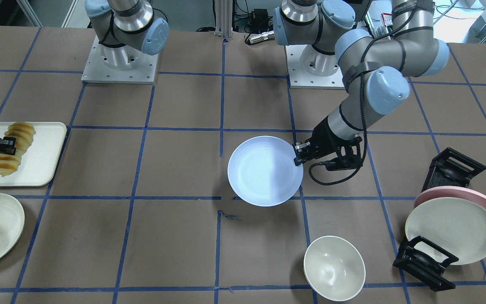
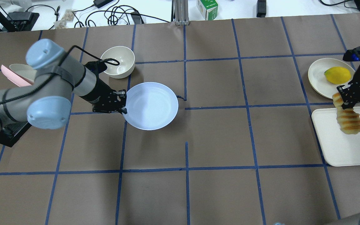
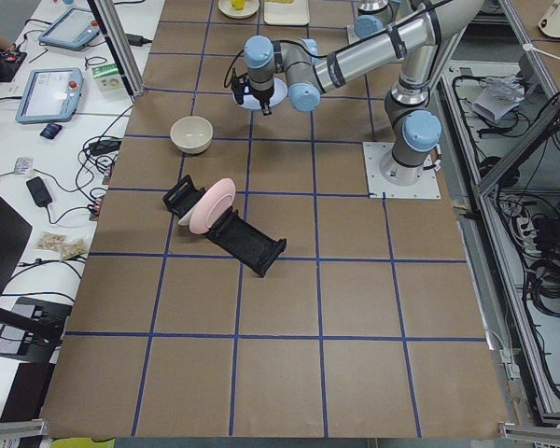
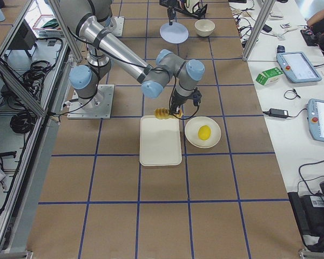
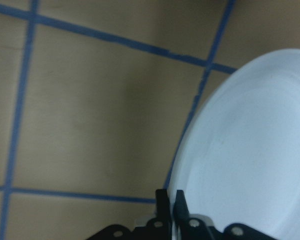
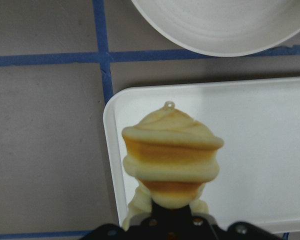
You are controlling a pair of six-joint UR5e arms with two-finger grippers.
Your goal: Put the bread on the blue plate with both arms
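Observation:
The blue plate (image 1: 264,171) is near the table's middle, held by its rim. My left gripper (image 1: 298,154) is shut on that rim at the plate's edge, as the overhead view (image 2: 123,101) and the left wrist view (image 5: 169,200) also show. The plate (image 2: 151,105) throws a shadow on the table beside it. The bread (image 1: 13,147) is a ridged orange-yellow loaf. My right gripper (image 2: 344,98) is shut on the bread (image 2: 348,120), which hangs over the cream tray (image 2: 345,147). In the right wrist view the bread (image 6: 170,160) shows end-on above the tray.
A cream plate (image 2: 319,78) with a yellow fruit (image 2: 337,75) lies beside the tray. A white bowl (image 2: 118,62) stands just beyond the blue plate. A black rack (image 1: 426,259) with a pink plate (image 1: 485,202) and a cream plate (image 1: 452,230) stands on the robot's left.

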